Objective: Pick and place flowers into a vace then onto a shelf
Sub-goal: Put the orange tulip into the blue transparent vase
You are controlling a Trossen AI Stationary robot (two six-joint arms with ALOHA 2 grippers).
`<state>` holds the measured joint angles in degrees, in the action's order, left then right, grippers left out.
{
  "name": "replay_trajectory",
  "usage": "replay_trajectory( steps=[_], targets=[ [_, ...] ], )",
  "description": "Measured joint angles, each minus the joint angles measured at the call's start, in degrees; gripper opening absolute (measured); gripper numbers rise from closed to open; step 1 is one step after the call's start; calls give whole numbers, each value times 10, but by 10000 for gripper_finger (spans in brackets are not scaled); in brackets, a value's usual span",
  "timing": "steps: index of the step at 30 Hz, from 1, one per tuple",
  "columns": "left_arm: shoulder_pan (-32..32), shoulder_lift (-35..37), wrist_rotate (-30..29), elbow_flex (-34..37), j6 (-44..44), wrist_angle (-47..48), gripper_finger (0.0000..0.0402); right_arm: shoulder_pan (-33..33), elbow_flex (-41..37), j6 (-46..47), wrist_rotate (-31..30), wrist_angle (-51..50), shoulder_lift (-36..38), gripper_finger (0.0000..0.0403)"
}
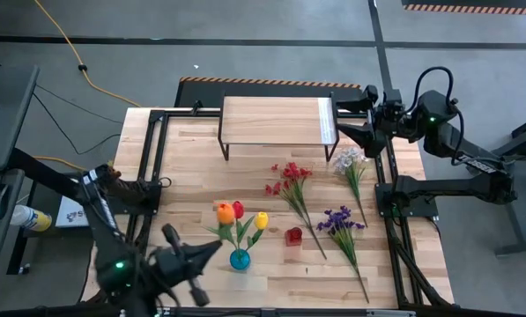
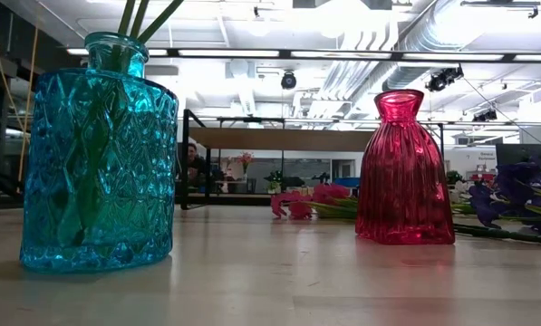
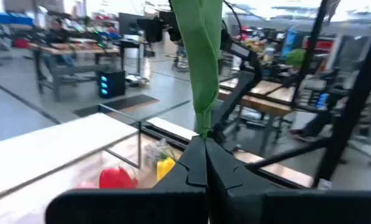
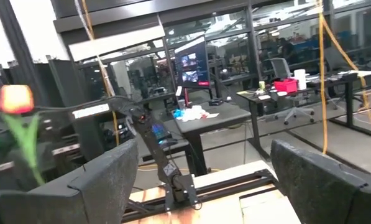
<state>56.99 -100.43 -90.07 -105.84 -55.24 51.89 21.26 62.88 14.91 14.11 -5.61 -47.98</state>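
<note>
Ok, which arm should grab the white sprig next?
Probably the right. The right gripper hangs open by the end of the shelf, close to the white sprig. The left gripper is shut on the orange tulip's stem near the blue vase, farther from that sprig.

shelf at surface back | tulips in front vase | second vase right of it | sprigs further right

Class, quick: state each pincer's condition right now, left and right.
Left pincer: shut on the stem of the orange tulip, near the blue vase.
Right pincer: open, holding nothing, beside the shelf.
</note>
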Motion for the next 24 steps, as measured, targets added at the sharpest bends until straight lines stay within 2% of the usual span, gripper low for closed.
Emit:
replay_trajectory(
  steps=[6, 15, 24],
  targets=[
    [-38, -43, 2, 1, 99, -103, 21, 0, 0, -15, -17, 0, -1, 354],
    [-81, -99, 2, 1, 100, -177, 20, 0, 0, -33, -18, -3, -1, 354],
    [-90, -135, -1, 0, 99, -207, 20, 0, 0, -35, -18, -11, -1, 354]
  ],
)
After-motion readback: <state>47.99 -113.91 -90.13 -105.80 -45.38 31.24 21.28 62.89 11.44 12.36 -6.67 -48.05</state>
